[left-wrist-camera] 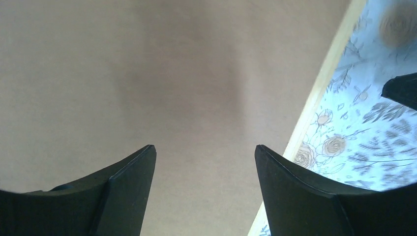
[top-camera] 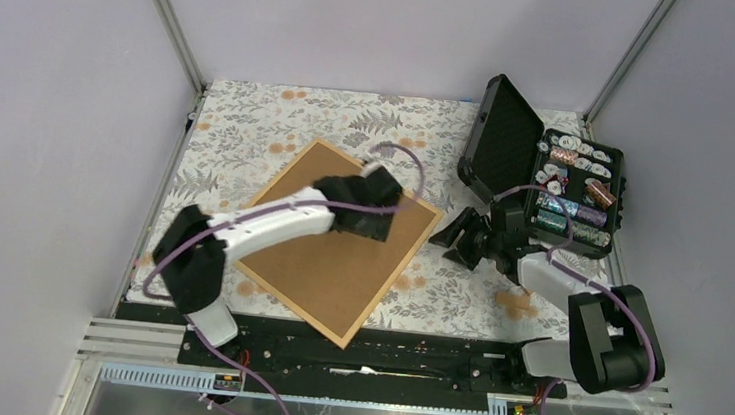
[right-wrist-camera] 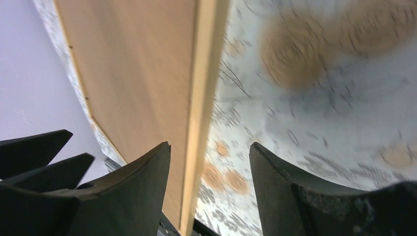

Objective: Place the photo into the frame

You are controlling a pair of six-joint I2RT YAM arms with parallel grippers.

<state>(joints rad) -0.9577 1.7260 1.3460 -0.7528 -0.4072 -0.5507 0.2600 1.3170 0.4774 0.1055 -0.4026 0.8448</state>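
The frame point(top-camera: 392, 282) lies flat on the floral cloth, its back upward, and a plain brown backing board point(top-camera: 338, 265) fills it. The photo is out of view. My left gripper point(top-camera: 378, 227) hovers over the board near the frame's far right corner. In the left wrist view it point(left-wrist-camera: 204, 150) is open, with only brown board point(left-wrist-camera: 147, 73) between the fingers and the pale moulding point(left-wrist-camera: 319, 98) to the right. My right gripper point(top-camera: 453, 243) sits just off the frame's right edge. It point(right-wrist-camera: 210, 147) is open and empty, and straddles the line of the moulding point(right-wrist-camera: 201, 98).
An open black hard case point(top-camera: 500, 139) holding several stacks of poker chips point(top-camera: 572, 180) stands at the back right, close behind the right gripper. The floral cloth point(top-camera: 250, 127) covers the table. Enclosure walls and metal posts stand on both sides.
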